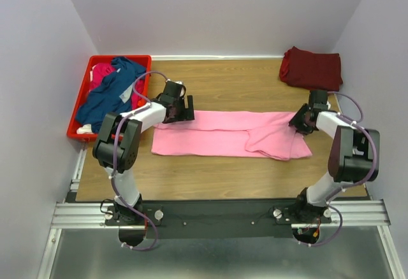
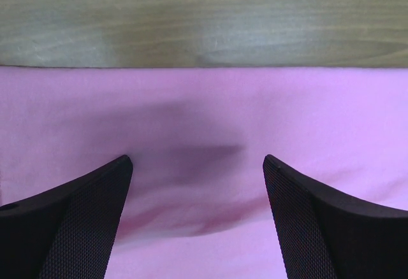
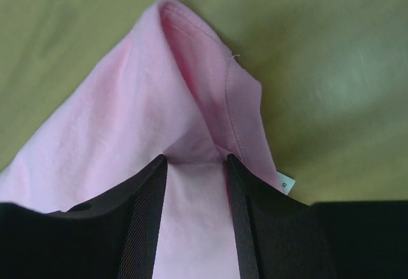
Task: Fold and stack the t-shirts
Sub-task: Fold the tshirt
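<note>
Currently a light pink t-shirt (image 1: 223, 135) lies as a long folded band across the middle of the worktop (image 1: 229, 81). The left pincer (image 1: 180, 114) hovers released, jaws wide, over the band's left end. The right pincer (image 1: 301, 121) is part open around cloth at the right end. For a neat fold, the left should probably grip first, then both lift evenly, edges aligned.
</note>
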You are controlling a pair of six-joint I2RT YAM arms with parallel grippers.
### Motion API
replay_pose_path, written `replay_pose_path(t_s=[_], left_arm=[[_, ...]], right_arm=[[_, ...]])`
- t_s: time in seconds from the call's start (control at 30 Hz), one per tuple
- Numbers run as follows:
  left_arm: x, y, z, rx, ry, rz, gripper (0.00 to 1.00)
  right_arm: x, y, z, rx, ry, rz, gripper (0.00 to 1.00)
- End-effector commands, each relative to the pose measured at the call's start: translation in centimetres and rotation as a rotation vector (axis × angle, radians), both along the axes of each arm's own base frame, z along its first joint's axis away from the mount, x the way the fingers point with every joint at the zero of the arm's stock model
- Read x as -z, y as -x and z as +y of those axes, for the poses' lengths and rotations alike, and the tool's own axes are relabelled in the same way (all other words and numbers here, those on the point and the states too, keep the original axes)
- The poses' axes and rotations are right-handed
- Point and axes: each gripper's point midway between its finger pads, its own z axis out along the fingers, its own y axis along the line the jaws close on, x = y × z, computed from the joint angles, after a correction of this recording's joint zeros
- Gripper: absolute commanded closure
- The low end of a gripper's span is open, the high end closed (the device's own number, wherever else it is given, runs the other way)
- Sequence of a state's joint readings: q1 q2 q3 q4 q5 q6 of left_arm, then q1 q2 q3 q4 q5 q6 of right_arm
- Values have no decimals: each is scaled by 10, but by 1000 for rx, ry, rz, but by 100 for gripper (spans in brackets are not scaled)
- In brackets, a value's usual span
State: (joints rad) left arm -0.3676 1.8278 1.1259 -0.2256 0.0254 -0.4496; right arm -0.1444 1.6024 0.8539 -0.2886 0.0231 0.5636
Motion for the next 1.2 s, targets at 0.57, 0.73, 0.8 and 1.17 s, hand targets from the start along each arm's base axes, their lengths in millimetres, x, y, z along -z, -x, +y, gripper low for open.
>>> replay_pose_path(t_s=[0.57, 0.73, 0.8, 1.17], left_arm=[[-112, -1, -51, 95, 83, -214, 10], [-122, 35, -122, 296, 140, -218, 15], [-120, 43, -142, 353, 146, -207, 15], [-76, 77, -229, 568, 133, -86, 15]], right_arm=[[-51, 11, 8, -46, -41, -74, 58], [-29, 62, 23, -11, -106, -24, 60], [-19, 73, 33, -10, -159, 2, 60], [0, 88, 48, -13, -239, 31, 60]])
